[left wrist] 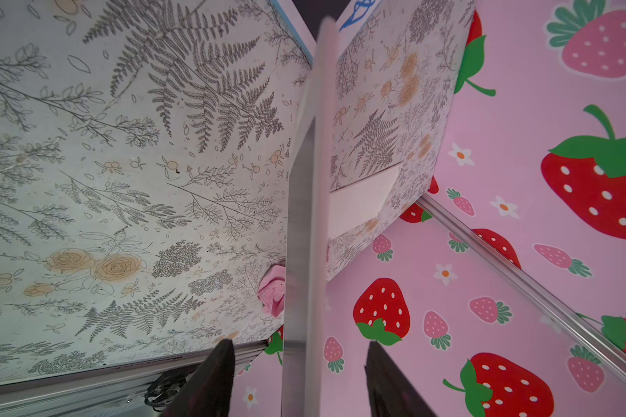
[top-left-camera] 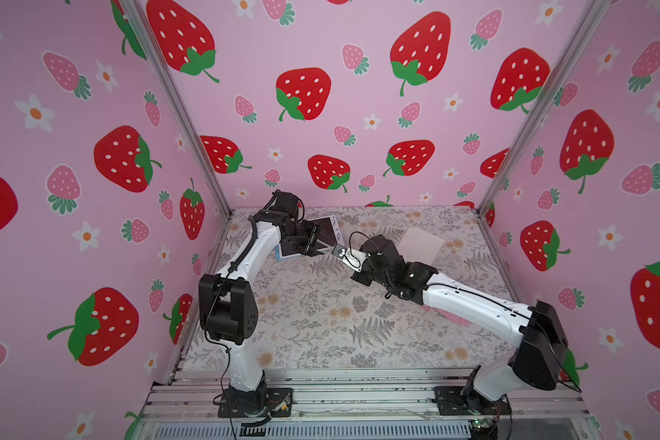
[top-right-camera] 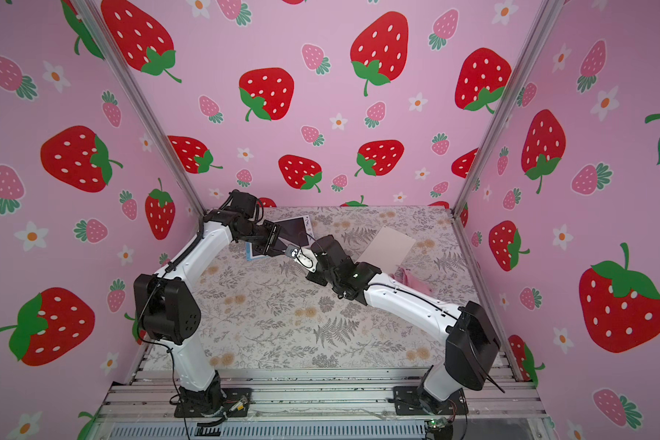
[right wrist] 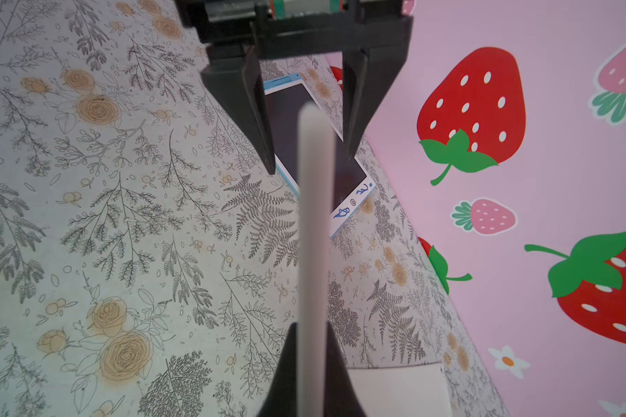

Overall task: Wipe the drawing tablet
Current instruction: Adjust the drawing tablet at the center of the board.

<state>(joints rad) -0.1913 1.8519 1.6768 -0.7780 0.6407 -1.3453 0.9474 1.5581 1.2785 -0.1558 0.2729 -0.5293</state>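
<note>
right end effector (right wrist: 311, 328) pinches white card (right wrist: 313, 216); left end effector (left wrist: 300, 343) parted

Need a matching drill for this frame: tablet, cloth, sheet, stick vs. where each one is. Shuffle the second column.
Things:
1. tablet
2. cloth
3. sheet
4. stick

Places:
A. on the table, partly hidden by the right arm
B. clamped in the right gripper
C. far right part of the table
D. far left part of the table, dark screen up

Pairs: 1-D, 2-A, 3-C, 4-B
</note>
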